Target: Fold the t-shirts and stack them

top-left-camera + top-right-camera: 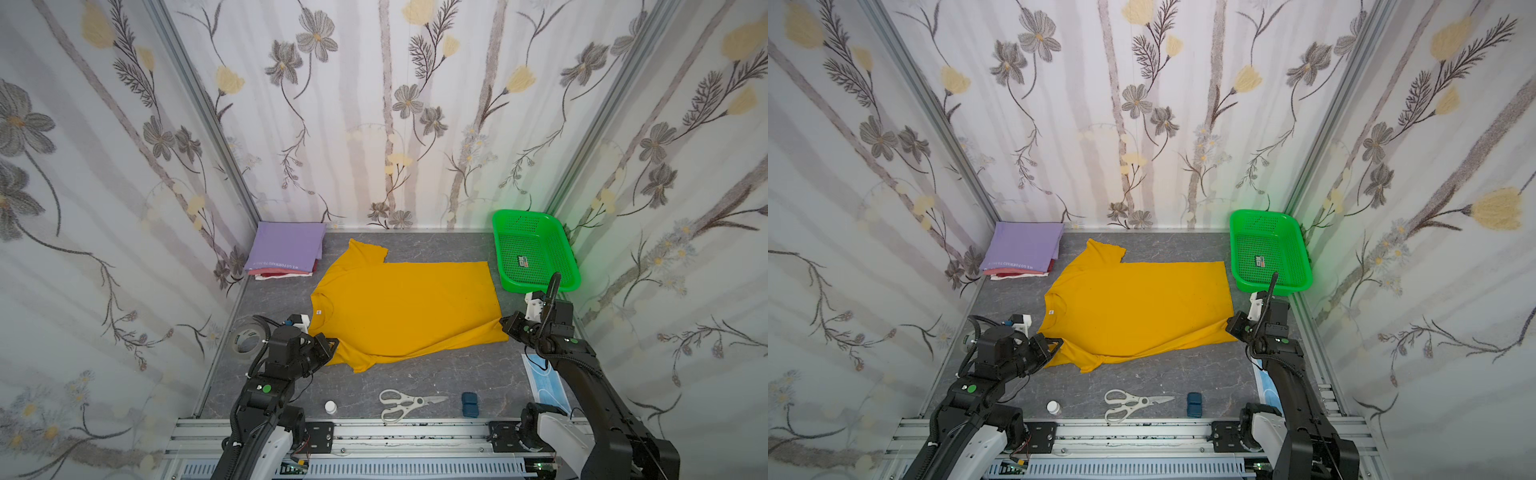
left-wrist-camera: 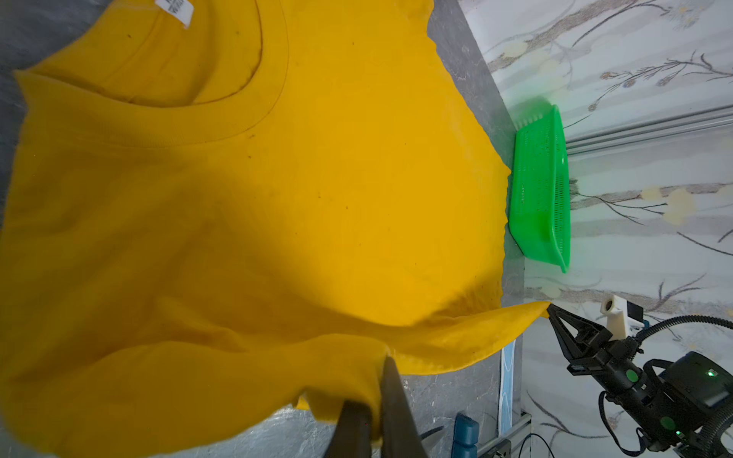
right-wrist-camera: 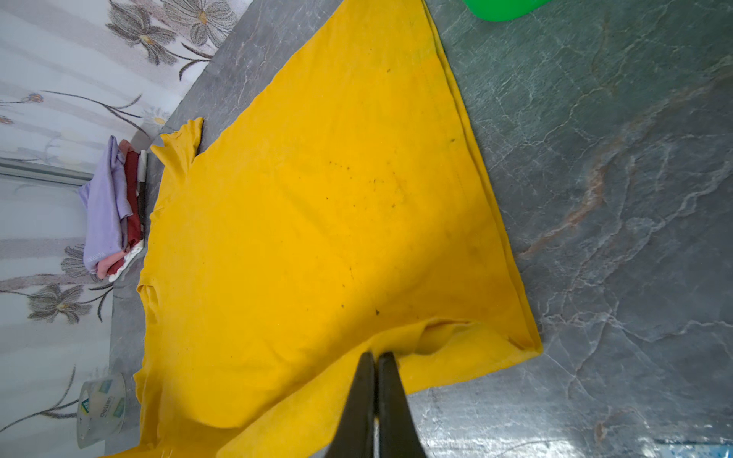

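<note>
A mustard-yellow t-shirt (image 1: 407, 307) (image 1: 1142, 307) lies spread on the grey table, collar and white neck tag to the left, hem to the right. My left gripper (image 1: 332, 343) (image 2: 375, 380) is shut on the shirt's near shoulder by the sleeve, and the cloth drapes over one finger. My right gripper (image 1: 503, 321) (image 3: 376, 355) is shut on the near hem corner, lifted slightly so the edge curls. At the back left sits a stack of folded t-shirts (image 1: 286, 249) (image 3: 115, 210): lavender on top, red, pink and white beneath.
A green mesh basket (image 1: 534, 253) stands at the back right, close to the hem. A tape roll (image 1: 245, 340) lies left of my left arm. Near the front rail are a white bottle (image 1: 330, 407), scissors (image 1: 405, 403), a blue block (image 1: 469, 404) and a face mask (image 1: 544, 382).
</note>
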Motion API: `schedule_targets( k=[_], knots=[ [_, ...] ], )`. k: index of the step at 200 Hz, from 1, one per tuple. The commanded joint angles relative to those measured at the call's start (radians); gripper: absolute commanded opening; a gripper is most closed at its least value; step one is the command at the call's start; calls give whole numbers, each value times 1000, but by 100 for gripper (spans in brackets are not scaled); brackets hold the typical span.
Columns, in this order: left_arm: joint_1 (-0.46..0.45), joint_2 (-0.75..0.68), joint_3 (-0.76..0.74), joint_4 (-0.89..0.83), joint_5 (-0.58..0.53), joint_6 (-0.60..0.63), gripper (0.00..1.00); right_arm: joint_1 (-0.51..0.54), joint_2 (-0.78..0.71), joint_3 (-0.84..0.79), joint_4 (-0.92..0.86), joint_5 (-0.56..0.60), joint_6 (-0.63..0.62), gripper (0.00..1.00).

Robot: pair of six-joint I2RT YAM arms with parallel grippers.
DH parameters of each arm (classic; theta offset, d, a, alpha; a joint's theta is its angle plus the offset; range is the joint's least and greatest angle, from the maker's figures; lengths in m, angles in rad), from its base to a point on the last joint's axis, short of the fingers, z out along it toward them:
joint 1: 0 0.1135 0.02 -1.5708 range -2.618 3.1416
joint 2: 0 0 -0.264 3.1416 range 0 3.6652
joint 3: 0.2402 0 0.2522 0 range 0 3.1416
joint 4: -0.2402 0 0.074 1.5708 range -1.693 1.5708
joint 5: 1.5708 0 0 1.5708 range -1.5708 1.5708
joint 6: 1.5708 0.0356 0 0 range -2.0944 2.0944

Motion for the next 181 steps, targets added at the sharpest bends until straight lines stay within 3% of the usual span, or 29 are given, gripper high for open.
schedule_targets(
  k=[1,84,135,181],
  knots=[
    [-4,63,-11,104,-66,-6,0,0,54,4,98,9,7,0],
    [0,671,271,396,-99,88,0,10,347,128,168,44,-2,0],
    [24,884,407,427,-92,117,0,14,425,158,187,44,4,0],
    [43,958,432,446,-76,109,0,15,472,194,185,46,-1,0]
  ],
)
